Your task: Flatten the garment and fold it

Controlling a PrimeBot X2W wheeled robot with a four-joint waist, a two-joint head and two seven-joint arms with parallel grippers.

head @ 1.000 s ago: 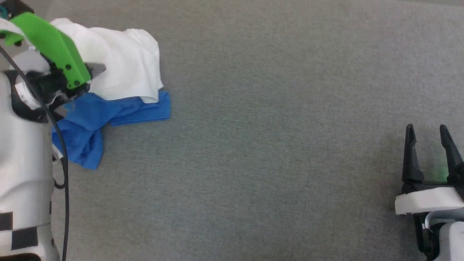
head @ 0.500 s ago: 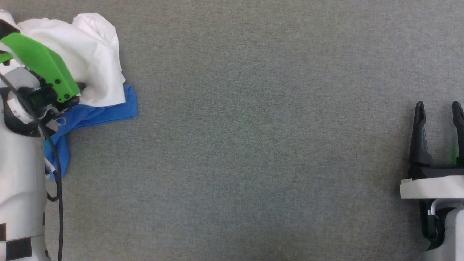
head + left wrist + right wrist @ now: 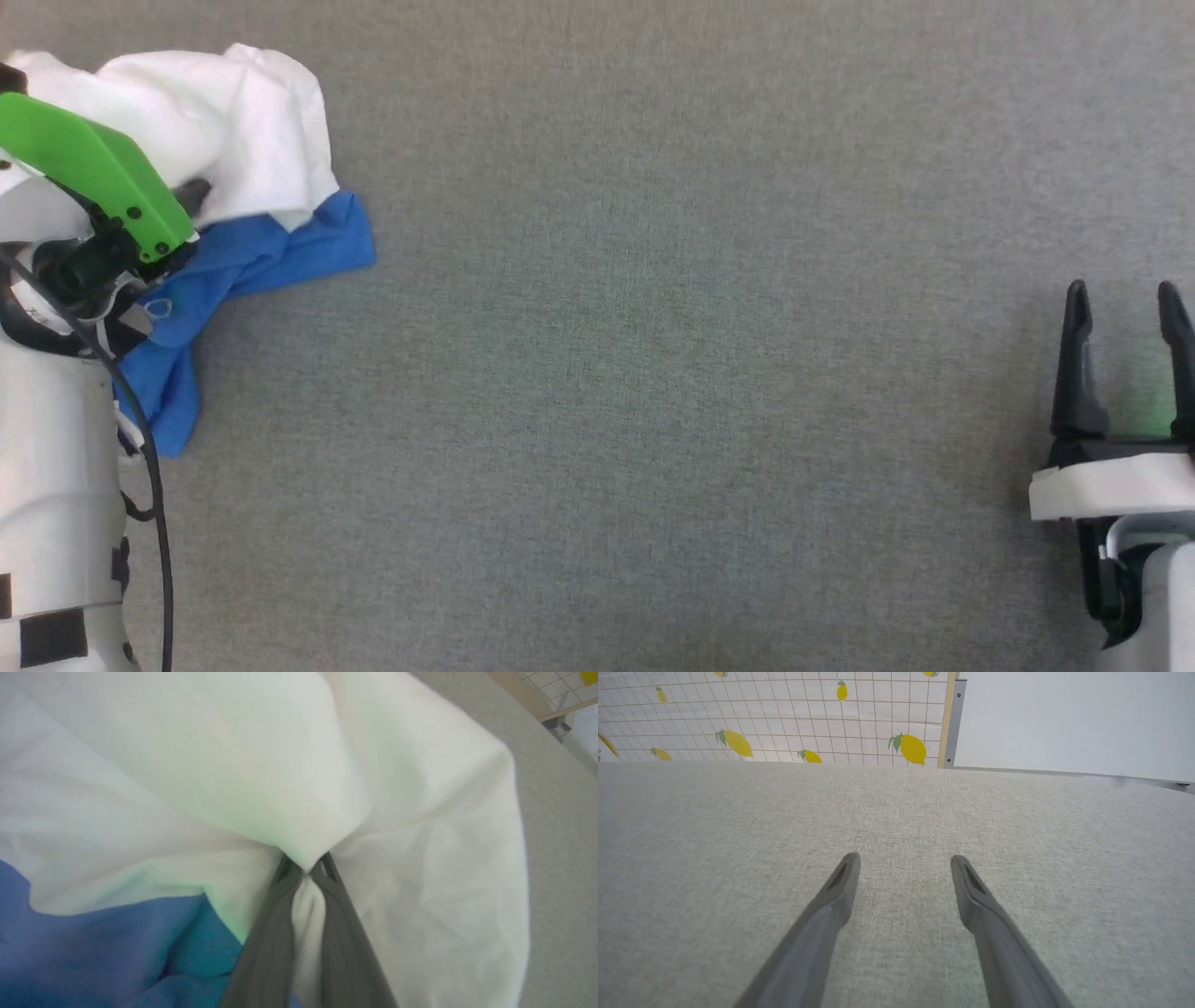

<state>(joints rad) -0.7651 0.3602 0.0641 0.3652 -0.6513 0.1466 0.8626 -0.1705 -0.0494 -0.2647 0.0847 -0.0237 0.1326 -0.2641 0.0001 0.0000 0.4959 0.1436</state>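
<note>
Garment (image 3: 252, 121) lay bunched at the far left of the grey bench (image 3: 653, 373), its white body heaped over a blue sleeve (image 3: 280, 257). We saw the left pincer (image 3: 306, 871) clenched on a pinch of the white cloth. In the left wrist view both its fingers (image 3: 266, 942) met at the tips with a fold of the garment squeezed between them. The right pincer (image 3: 1125, 313) stood released well apart at the bench's right side, prongs (image 3: 831, 910) spread with bare grey fabric between them, holding nothing.

In the head view a green bracket (image 3: 93, 168) covered most of the left pincer, so we made out only one dark fingertip against the white. The pale left forearm (image 3: 56, 523) and its black cable (image 3: 159, 504) hid part of the blue sleeve, and the frame's edge cut off the garment's left side. We could not tell which part of the white body was pinched.
</note>
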